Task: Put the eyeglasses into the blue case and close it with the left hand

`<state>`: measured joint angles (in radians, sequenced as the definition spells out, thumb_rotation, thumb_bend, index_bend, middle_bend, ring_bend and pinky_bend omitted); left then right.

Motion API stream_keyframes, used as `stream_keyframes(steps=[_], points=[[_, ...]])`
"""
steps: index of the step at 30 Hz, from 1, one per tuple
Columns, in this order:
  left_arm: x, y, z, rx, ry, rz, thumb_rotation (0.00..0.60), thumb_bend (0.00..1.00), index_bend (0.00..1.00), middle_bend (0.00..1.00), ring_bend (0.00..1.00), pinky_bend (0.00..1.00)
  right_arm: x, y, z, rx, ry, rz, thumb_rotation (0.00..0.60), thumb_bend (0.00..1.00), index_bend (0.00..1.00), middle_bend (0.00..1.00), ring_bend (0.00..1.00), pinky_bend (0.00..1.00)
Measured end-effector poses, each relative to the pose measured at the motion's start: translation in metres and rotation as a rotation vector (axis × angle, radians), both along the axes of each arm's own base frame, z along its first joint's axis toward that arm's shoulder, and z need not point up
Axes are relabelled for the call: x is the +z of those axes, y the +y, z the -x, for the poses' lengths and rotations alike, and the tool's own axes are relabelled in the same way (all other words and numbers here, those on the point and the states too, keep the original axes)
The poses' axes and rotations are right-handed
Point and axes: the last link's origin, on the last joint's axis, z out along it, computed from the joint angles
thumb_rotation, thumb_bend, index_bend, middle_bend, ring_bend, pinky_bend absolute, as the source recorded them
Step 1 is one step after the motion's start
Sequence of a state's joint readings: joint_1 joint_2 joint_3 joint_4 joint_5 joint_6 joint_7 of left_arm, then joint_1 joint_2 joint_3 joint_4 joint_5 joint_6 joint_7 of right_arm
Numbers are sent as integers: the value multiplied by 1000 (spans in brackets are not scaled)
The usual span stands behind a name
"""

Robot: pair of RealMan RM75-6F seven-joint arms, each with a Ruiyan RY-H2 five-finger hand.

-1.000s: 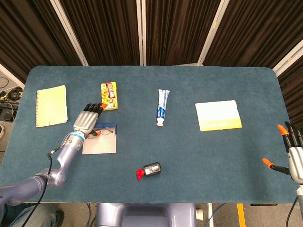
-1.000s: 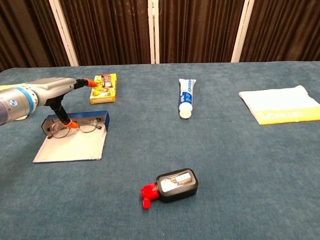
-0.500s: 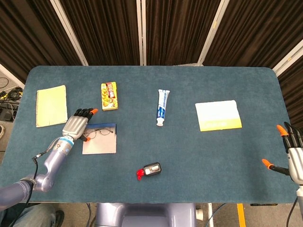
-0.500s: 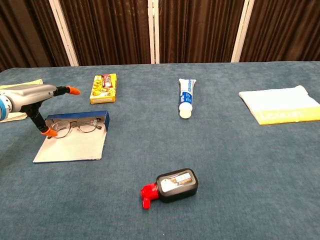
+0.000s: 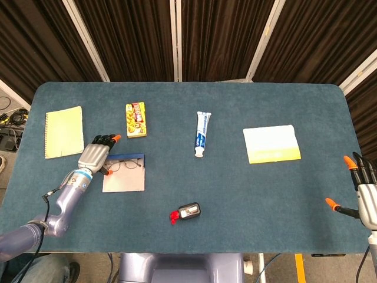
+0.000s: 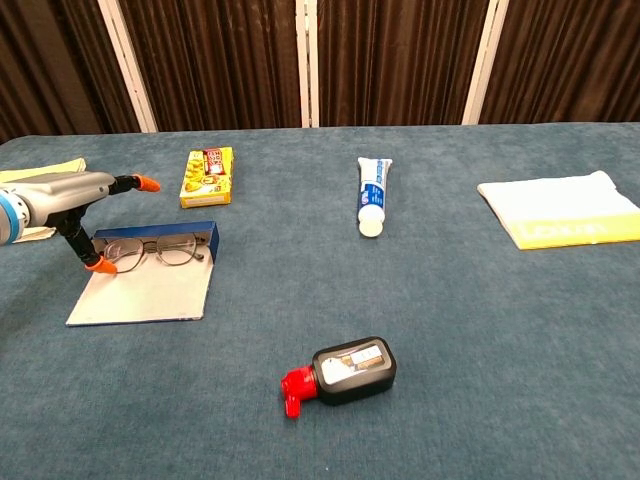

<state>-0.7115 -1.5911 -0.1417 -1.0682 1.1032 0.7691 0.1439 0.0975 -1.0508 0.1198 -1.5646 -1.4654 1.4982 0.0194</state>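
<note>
Eyeglasses (image 6: 150,253), one pair, in one open blue case (image 6: 143,290); left hand (image 5: 95,155) fingers apart, empty; right hand (image 5: 364,194) likewise

Left arm: reaches in from the lower left, forearm angled up and to the right | Left hand (image 5: 94,157): palm down, fingers extended and apart, thumb pointing downward, holding nothing | Right hand (image 5: 362,191): at the far right edge, fingers upright and spread, holding nothing
</note>
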Motion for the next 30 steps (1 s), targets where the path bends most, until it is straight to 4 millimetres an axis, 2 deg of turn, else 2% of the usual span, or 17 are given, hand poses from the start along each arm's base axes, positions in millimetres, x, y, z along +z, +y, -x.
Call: stream_keyframes(steps=[9,16,22,28,30], points=[[2,12,0,6,-22,-52,600,174,0,0,0,0,0,-1,1,-6,1,0,600,0,0,0,0,0],[9,5,-1,-14,-56,-51,600,174,0,0,0,0,0,0,0,0,-2,0,600,0,0,0,0,0],[20,-15,-7,-77,-74,-32,600,173,0,0,0,0,0,1,-2,8,-9,-5,600,0,0,0,0,0],[22,-53,-14,-146,-89,17,600,185,2,0,0,0,0,2,-2,14,-21,-10,600,0,0,0,0,0],[19,-64,-13,-156,-80,33,600,195,44,0,0,0,0,2,-3,16,-24,-11,600,0,0,0,0,0]])
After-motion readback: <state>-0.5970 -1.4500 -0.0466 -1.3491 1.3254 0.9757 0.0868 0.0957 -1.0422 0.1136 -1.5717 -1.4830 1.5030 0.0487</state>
